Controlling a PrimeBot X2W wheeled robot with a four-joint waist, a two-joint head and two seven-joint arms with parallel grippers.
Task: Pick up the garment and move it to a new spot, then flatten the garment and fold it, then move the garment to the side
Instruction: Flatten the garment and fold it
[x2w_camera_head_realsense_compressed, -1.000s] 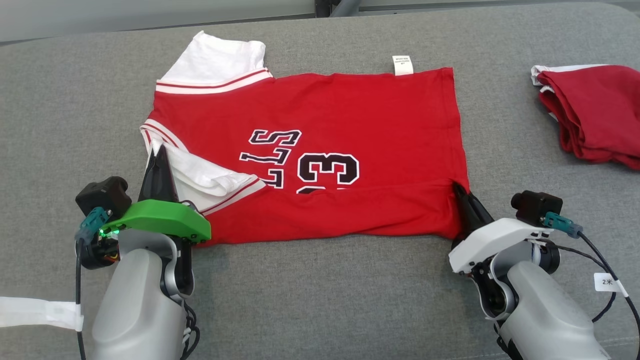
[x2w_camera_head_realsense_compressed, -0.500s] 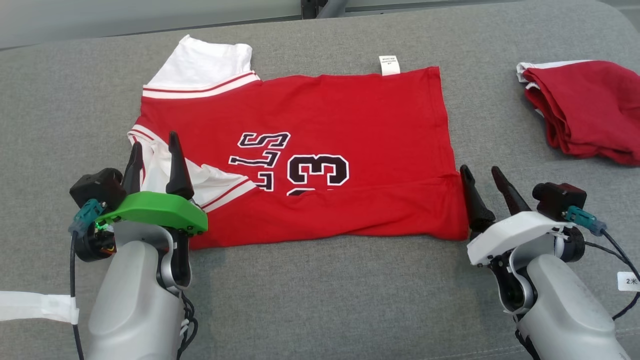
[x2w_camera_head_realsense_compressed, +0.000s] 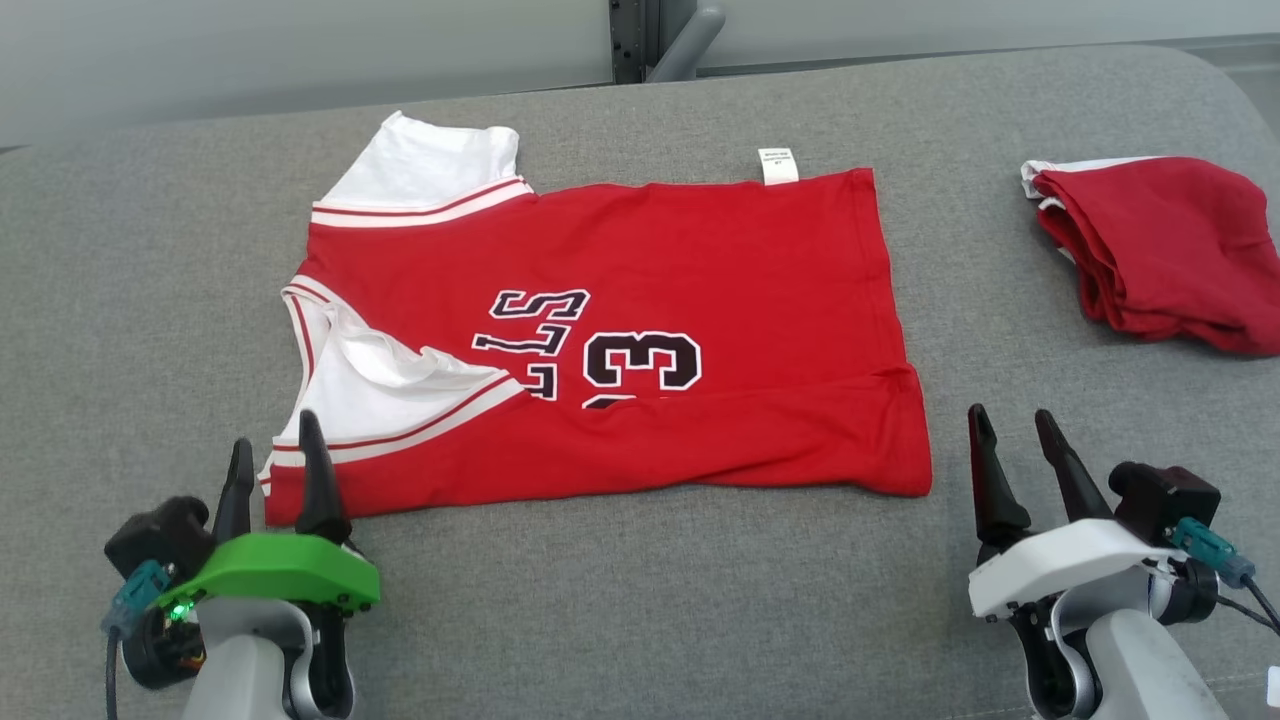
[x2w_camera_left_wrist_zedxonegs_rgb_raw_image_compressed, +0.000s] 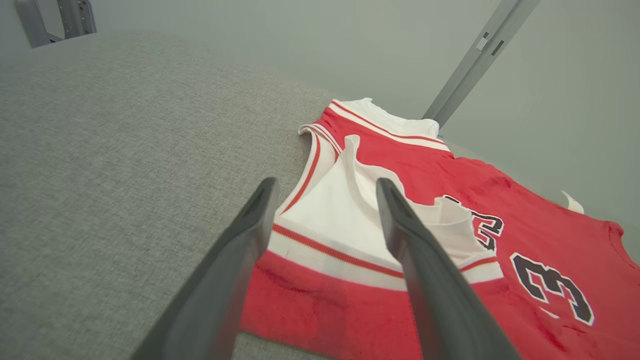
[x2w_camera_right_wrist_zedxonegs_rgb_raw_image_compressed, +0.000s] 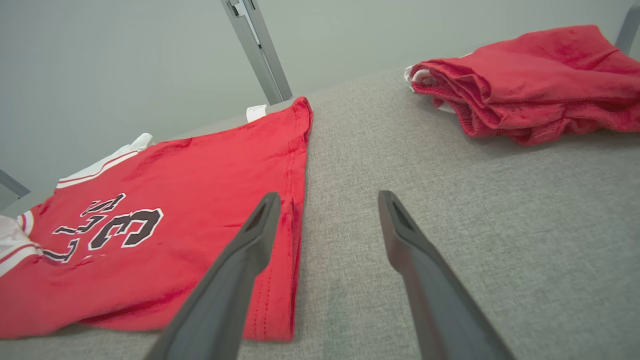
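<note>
1. A grey padded surface (x2w_camera_head_realsense_compressed: 640, 600) carries the work, with a pale wall and a metal post (x2w_camera_head_realsense_compressed: 670, 40) beyond its far edge.
2. The red jersey (x2w_camera_head_realsense_compressed: 700, 250) lies spread mid-surface. Its near strip is folded up over the lower part of the number, and a white care label (x2w_camera_head_realsense_compressed: 779, 165) sticks out at the far edge.
3. The left gripper (x2w_camera_head_realsense_compressed: 272, 432) stands wide and empty at the near-left corner; whether it touches the cloth is unclear.
4. The right gripper (x2w_camera_head_realsense_compressed: 1008, 413) stands wide and empty, just right of the near-right corner and apart from the cloth.
5. Risk: the white sleeve (x2w_camera_head_realsense_compressed: 390, 390) is rumpled at the near left, so a pinch there may catch one layer only and drag the fold open.
6. Risk: a folded red garment (x2w_camera_head_realsense_compressed: 1160, 250) lies at the far right, and a sideways move that way could push into it.
</note>
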